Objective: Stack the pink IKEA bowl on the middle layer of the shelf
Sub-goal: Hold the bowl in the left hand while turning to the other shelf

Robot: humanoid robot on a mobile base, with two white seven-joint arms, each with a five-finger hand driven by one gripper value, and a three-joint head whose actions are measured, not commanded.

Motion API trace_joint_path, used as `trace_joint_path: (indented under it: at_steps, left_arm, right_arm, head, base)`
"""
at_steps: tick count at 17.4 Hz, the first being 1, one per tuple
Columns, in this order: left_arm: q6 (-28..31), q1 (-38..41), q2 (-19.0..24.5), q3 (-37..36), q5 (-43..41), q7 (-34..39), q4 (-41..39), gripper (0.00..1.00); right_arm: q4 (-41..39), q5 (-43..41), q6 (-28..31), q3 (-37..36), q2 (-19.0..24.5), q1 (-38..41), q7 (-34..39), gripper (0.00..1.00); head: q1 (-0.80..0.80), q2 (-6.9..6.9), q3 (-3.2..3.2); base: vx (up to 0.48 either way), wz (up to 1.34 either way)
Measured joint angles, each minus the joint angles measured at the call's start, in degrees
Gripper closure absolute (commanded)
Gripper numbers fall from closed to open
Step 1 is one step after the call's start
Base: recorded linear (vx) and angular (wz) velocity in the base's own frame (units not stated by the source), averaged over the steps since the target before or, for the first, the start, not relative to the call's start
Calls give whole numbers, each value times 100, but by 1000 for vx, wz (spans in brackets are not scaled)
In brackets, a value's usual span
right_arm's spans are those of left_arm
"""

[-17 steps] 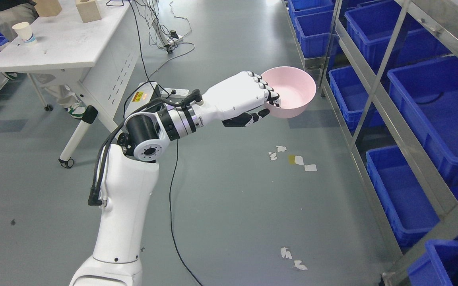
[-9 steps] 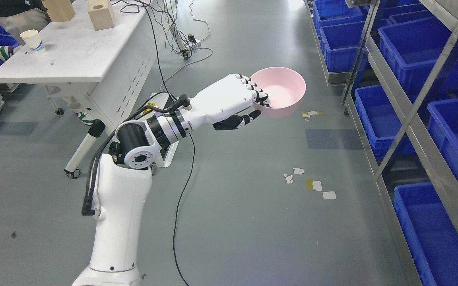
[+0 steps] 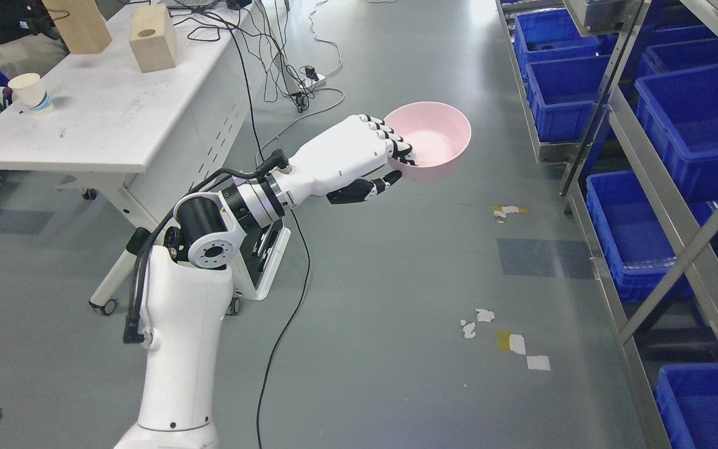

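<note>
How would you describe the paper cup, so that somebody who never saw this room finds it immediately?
Start at the white table in the upper left. The paper cup stands near the table's far left edge, well apart from the two wooden blocks further back. It is the only small, round, white thing there, with a blue band near its base.

The grey floor (image 3: 396,299) through the middle of the frame lies open, crossed only by a black cable (image 3: 284,324) and a few scraps of tape (image 3: 515,343) at lower right. Along the right edge a metal shelf rack (image 3: 658,206) with slanted uprights holds blue plastic bins (image 3: 695,118) that fill its tiers. At upper left a white table (image 3: 85,118) carries two wooden blocks (image 3: 152,37) and a paper cup (image 3: 30,92). The left hand (image 3: 359,153) with the pink bowl (image 3: 429,142) hangs over bare floor, well apart from rack and table.
</note>
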Motion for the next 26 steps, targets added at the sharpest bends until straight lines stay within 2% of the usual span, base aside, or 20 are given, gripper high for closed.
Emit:
trace_joint_path:
  at_steps: [16,21,26]
  left_arm:
    - [0,-1,0,29,105,9,-14,97]
    - [0,-4,0,-47,149,9,-10,97]
    - [0,-199,0,-137,323,9,-6,97]
  right_arm:
    - [0,0,0,0,0,-3,4,0]
    - [0,0,0,0,0,0,-4,0]
    - [0,0,0,0,0,3,-12,0]
  head:
    - [0,0,0]
    - [0,0,0]
    - [0,0,0]
  base:
    - [302,38]
    - [148,-672]
    - [114,-1281]
